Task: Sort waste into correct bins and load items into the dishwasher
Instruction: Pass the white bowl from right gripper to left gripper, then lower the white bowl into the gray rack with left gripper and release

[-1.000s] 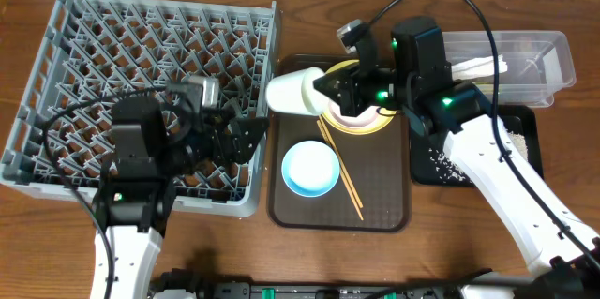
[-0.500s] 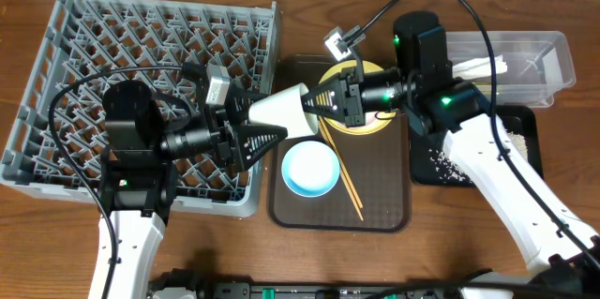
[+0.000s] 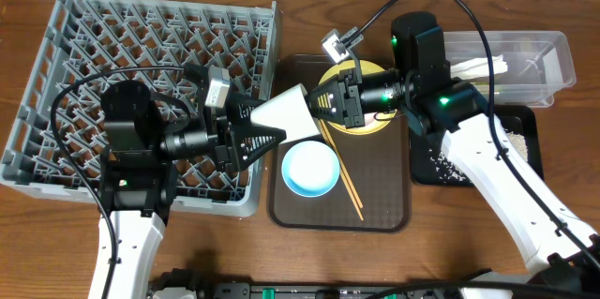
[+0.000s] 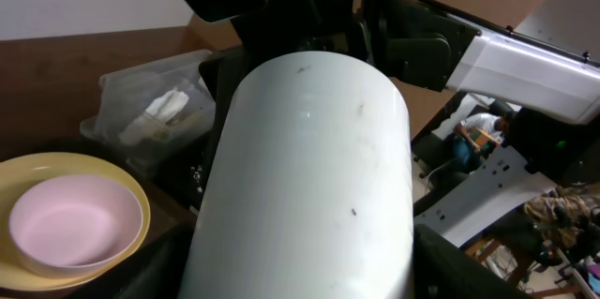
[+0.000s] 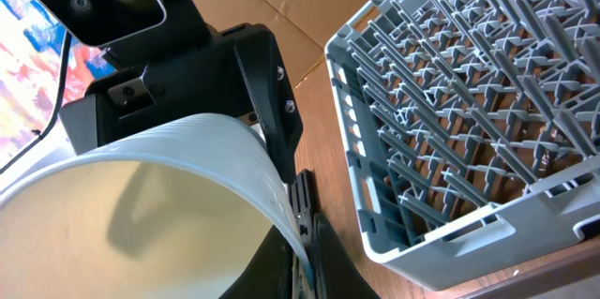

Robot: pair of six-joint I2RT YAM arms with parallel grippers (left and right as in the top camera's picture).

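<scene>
1. Small cream cup [image 3: 292, 112] hangs on its side in the air, over the gap between the grey dish rack [image 3: 122, 27] and the brown tray [image 3: 384, 196]
2. Right gripper [image 3: 317, 110] pinches the cup's rim wall
3. Left gripper [image 3: 275, 119] straddles the cup's base with jaws spread; contact cannot be told
4. Below on the tray lie the light blue bowl [image 3: 310, 168] and chopsticks [image 3: 342, 172], and the yellow plate [image 4: 19, 177] holds a pale pink bowl [image 4: 70, 219]
</scene>
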